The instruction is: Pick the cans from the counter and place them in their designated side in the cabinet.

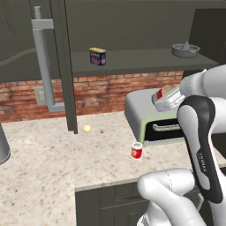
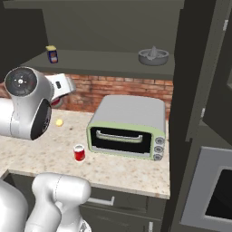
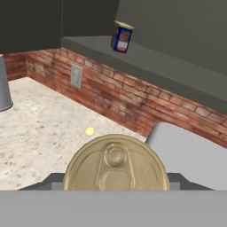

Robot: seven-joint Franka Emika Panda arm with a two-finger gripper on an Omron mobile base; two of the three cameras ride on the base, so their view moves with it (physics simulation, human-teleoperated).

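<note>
While clenched on round gold-lidded can (image 3: pixel 115 166), pincer (image 1: pixel 164 98) aloft | red can (image 1: pixel 137 151) on speckled counter (image 1: pixel 44 167)

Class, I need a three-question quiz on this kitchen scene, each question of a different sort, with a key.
1. True or false: the red can stands on the counter in front of the toaster oven.
2. What does the tool hold? A) a can with a pull-tab lid B) a lemon squeezer C) nothing
3. Name the two things on the cabinet shelf.

Key: 1. True. 2. A: the held can sits close before the hand camera. 3. The blue-and-yellow tin and the grey juicer.
</note>
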